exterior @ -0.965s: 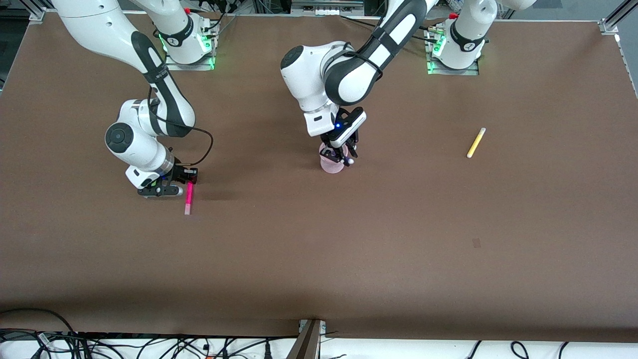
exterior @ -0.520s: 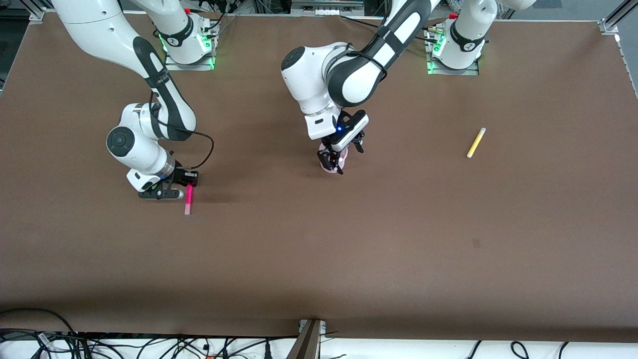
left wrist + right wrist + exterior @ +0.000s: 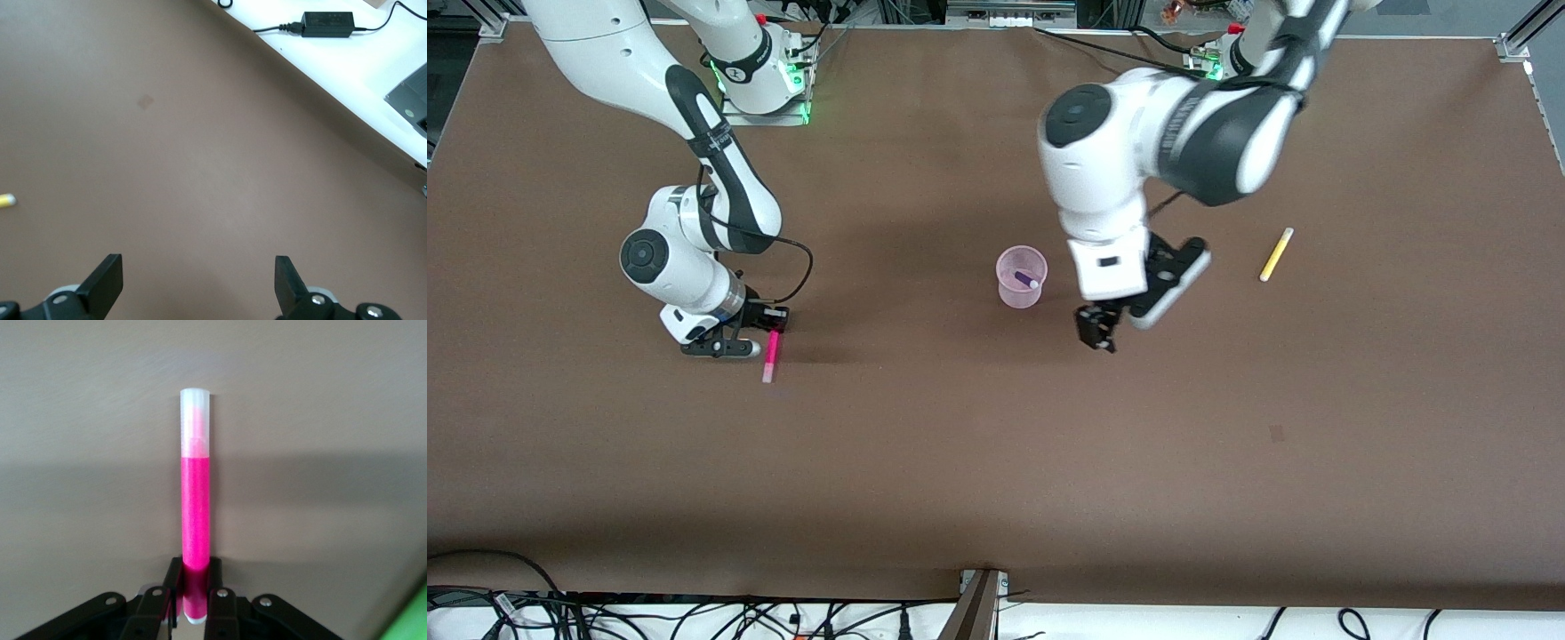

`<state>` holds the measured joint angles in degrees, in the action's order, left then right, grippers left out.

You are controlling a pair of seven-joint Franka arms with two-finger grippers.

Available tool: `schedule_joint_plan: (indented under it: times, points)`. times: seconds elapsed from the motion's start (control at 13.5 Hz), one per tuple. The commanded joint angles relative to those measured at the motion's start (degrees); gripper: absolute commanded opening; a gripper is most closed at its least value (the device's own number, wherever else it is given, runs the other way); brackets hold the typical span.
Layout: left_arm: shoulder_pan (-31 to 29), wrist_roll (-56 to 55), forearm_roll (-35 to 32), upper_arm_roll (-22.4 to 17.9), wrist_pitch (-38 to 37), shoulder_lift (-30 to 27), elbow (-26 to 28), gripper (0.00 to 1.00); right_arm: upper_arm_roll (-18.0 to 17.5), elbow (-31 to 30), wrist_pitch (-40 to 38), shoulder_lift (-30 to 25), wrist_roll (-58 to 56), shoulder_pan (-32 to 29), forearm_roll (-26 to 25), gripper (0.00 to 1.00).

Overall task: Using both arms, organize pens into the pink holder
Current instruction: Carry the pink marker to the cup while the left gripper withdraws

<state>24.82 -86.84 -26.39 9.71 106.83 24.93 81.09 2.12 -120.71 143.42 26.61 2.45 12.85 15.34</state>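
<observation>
One pen point(image 3: 1026, 280) in holder point(image 3: 1021, 293)

Legible markings: none found.
Small dark marks stand on the collars at both arm bases and on the right arm point(image 3: 720, 160) forearm band, but none can be read; the pens, the pink holder point(image 3: 1021, 277) and the counter point(image 3: 996, 462) carry no readable text.

a plain brown surface point(image 3: 996, 462) carries a pale pink translucent holder point(image 3: 1021, 289) with a dark purple, pale-tipped pen point(image 3: 1024, 279) inside. toward the right arm's end from the holder, a magenta pen point(image 3: 769, 354) with a pale cap; toward the left arm's end, a yellow pen point(image 3: 1276, 254). the arms are white with dark grey joints and black claws.
</observation>
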Motion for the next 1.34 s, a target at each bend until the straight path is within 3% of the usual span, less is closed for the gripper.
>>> schedule_joint_plan:
  times: [0.0, 0.22, 0.37, 0.52, 0.67, 0.82, 1.04, 1.26]
  points:
    - [-6.87, 15.58, 6.07, 0.84, -2.40, -2.52, 0.65, 1.00, -2.02, 6.87, -15.91, -2.52, 7.45, 0.07, 4.16, 0.00]
    - [-14.60, 32.91, 11.35, 0.92, -3.64, -4.27, 0.56, 1.00, -5.71, 14.17, -27.99, -3.32, 18.61, 0.07, 11.78, 0.00]
    - [-19.18, 44.33, 14.34, 0.84, -4.17, -5.42, 0.82, 1.00, -9.65, 16.72, -29.25, -2.88, 28.35, 0.25, 20.30, 0.00]
    - [-23.31, 53.83, 16.71, 0.92, -4.70, -5.60, 0.83, 1.00, -13.00, 19.01, -28.91, -1.92, 38.90, 1.21, 24.80, 0.00]
    - [-25.78, 63.51, 18.83, 0.84, -7.58, -6.21, 0.30, 1.00, -14.85, 19.90, -28.29, -1.74, 43.94, 2.44, 36.18, 0.00]
    - [-26.32, 65.92, 18.84, 0.84, -8.91, -6.65, 0.30, 1.00, -14.86, 19.55, -28.29, -1.74, 45.36, 3.85, 47.97, 0.00]
    - [-27.01, 65.92, 18.84, 0.75, -9.01, -6.91, 0.12, 1.00, -14.95, 18.85, -25.49, -0.60, 51.67, 6.92, 58.71, 0.00]
    - [-28.78, 68.89, 20.14, 0.93, -9.00, -7.35, 0.38, 1.00, -15.04, 18.58, -19.86, 1.41, 50.73, 11.14, 68.39, 0.00]
